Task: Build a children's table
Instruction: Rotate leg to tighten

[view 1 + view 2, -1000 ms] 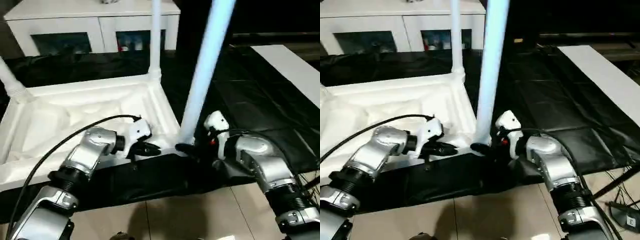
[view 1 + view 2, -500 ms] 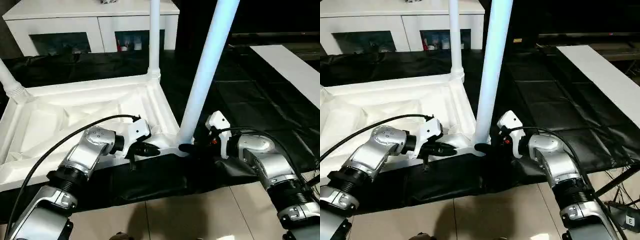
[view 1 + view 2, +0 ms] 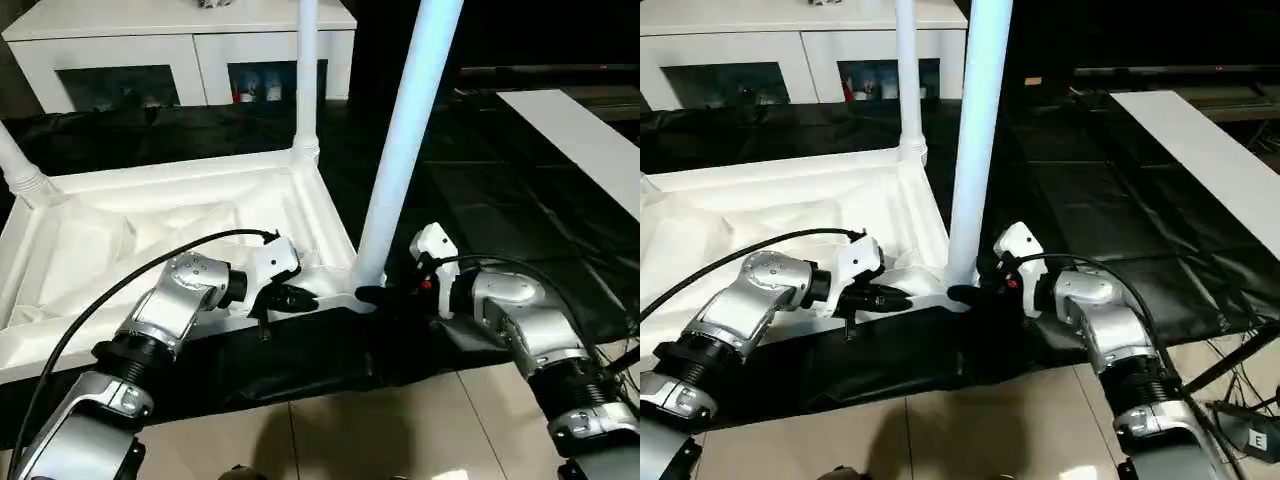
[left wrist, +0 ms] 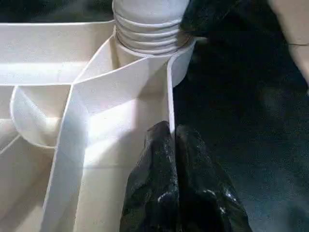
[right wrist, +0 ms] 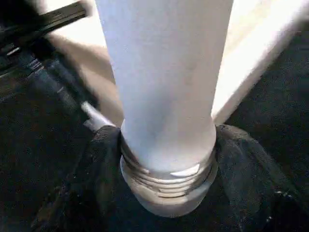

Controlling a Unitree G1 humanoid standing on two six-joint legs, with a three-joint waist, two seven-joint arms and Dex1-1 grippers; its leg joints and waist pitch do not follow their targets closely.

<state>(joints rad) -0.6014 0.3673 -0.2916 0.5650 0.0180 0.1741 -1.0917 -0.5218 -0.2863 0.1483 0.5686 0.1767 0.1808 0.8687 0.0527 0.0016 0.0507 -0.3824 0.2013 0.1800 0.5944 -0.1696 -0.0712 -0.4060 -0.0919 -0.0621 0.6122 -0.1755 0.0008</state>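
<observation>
The white tabletop [image 3: 150, 225] lies upside down on a black sheet, ribs facing up. Two legs stand in its far corners, one on the right [image 3: 308, 80] and one on the left [image 3: 20, 165]. A third leg [image 3: 400, 160] rises from the near right corner socket. My right gripper [image 3: 372, 296] is shut on this leg's threaded base [image 5: 166, 188], with a finger [image 5: 96, 164] pressed on each side. My left gripper [image 3: 305, 298] is shut. Its fingertips [image 4: 164, 140] rest against the tabletop's rim wall [image 4: 169, 92], just beside that same corner.
A white cabinet [image 3: 180, 40] with glass-fronted compartments stands behind the tabletop. The black sheet [image 3: 480, 200] spreads to the right, where a white board [image 3: 590, 130] lies. Tiled floor [image 3: 350, 430] runs along the front. A black cable [image 3: 120, 290] loops over my left forearm.
My right gripper's fingers have closed in around the base of the near leg. The left gripper has stayed at the rim. The camera has shifted slightly.
</observation>
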